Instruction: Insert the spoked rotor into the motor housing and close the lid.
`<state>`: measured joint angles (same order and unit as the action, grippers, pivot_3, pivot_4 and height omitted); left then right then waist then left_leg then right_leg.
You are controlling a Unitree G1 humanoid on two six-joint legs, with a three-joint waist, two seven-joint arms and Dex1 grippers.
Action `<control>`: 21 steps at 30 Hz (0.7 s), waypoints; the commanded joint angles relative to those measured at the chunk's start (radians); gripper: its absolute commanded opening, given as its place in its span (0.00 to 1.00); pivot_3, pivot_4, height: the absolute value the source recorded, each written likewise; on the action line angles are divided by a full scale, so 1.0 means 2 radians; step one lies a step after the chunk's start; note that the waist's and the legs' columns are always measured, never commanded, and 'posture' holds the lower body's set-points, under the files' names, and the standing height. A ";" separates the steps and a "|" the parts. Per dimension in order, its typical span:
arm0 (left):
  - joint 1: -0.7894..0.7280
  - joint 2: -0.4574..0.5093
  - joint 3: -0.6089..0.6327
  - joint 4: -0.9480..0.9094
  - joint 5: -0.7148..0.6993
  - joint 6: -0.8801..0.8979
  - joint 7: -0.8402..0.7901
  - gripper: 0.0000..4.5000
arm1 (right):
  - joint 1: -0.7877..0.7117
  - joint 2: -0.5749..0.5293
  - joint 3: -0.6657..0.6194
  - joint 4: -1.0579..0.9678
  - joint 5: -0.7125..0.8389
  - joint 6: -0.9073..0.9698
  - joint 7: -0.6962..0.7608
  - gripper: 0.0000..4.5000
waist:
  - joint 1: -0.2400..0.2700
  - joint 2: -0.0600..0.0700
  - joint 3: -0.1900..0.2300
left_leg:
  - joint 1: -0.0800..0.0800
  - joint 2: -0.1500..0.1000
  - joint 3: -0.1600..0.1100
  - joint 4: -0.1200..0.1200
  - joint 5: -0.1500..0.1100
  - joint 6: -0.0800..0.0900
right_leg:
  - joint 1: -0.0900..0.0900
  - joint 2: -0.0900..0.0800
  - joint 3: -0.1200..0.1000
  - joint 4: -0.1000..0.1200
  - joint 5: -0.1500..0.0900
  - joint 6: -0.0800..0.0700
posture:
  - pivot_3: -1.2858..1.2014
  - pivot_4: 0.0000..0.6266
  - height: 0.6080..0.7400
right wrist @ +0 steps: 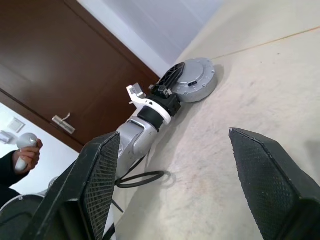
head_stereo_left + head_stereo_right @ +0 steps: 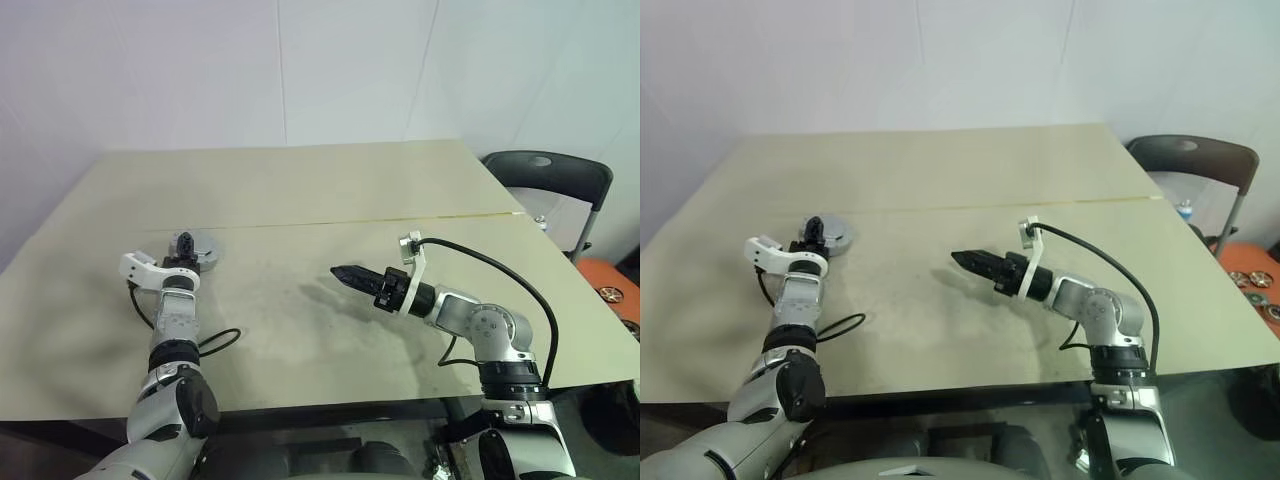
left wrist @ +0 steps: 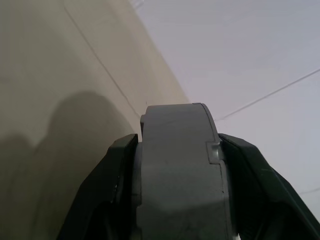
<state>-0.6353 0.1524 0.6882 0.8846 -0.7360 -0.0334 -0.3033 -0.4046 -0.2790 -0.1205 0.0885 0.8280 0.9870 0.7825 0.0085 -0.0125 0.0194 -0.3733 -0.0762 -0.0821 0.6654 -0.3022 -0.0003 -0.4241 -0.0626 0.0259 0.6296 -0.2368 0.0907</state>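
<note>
**Two grippers over one table**

Left gripper (image 2: 185,247) clamps the grey motor assembly (image 1: 196,80) by its near edge, resting left of the table (image 2: 330,200) seam. Right gripper (image 1: 170,165), jaws wide and empty, hovers well apart over open tabletop.

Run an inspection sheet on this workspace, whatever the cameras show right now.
Surface: beige table, a thin seam line across it, faint scuffs near the middle.
Job's things: lid, silvery-grey round disc, at the table's left side, apparently resting on the surface; cannot tell what is under it.
Clutter: nothing seen.
Grippers: left gripper jaws shut on the lid's edge; right gripper jaws open, empty, above the table's middle, pointing towards the left one.
Cables: black cable looped on the table beside the left arm; black lead arcing over the right forearm.
Surroundings: white wall, dark chair to the right, brown door, a person's hand holding something white.
</note>
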 commanded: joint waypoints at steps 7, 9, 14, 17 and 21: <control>-0.005 0.024 -0.003 0.006 0.048 -0.097 0.060 0.91 | -0.007 -0.005 0.010 0.009 -0.016 -0.017 0.017 0.81 | -0.001 0.000 0.000 | 0.000 0.001 0.000 0.000 0.000 -0.001 | 0.000 0.001 0.000 0.001 0.000 -0.001 | 0.52 0.00 1.00; -0.002 0.036 -0.006 0.019 0.078 -0.135 0.114 1.00 | -0.008 -0.005 0.011 0.013 -0.019 -0.019 0.020 0.81 | 0.000 0.000 0.000 | 0.000 0.001 0.000 0.000 0.000 -0.001 | 0.000 0.001 0.000 0.001 0.000 -0.001 | 0.52 0.00 1.00; 0.000 0.057 -0.038 0.018 0.138 -0.181 0.151 1.00 | -0.008 -0.007 0.013 0.015 -0.025 -0.022 0.022 0.81 | 0.003 0.000 0.000 | 0.000 0.001 0.000 0.000 0.000 -0.001 | 0.000 0.000 0.000 0.001 0.000 -0.001 | 0.52 0.00 1.00; -0.004 0.048 -0.103 -0.020 0.152 -0.159 0.022 1.00 | -0.010 -0.002 0.013 0.017 -0.038 -0.039 0.012 0.81 | 0.008 -0.001 -0.001 | 0.000 0.000 0.000 0.000 0.001 -0.001 | 0.000 0.000 -0.001 0.001 0.000 -0.001 | 0.52 0.00 1.00; 0.037 0.035 -0.206 -0.105 0.171 -0.116 -0.130 1.00 | -0.020 0.013 0.026 0.026 -0.091 -0.100 -0.024 0.81 | 0.008 -0.001 -0.001 | 0.000 0.000 0.000 0.000 0.001 -0.001 | 0.001 0.000 -0.001 0.001 0.001 -0.001 | 0.52 0.00 1.00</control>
<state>-0.5835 0.2298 0.3605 0.7578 -0.4179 -0.3021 -0.4398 -0.4120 -0.2607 -0.0690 0.1447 0.6829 0.8524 0.7634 0.0244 -0.0138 0.0175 -0.3723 -0.0767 -0.0813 0.6659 -0.3012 -0.0013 -0.4230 -0.0629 0.0246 0.6310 -0.2357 0.0891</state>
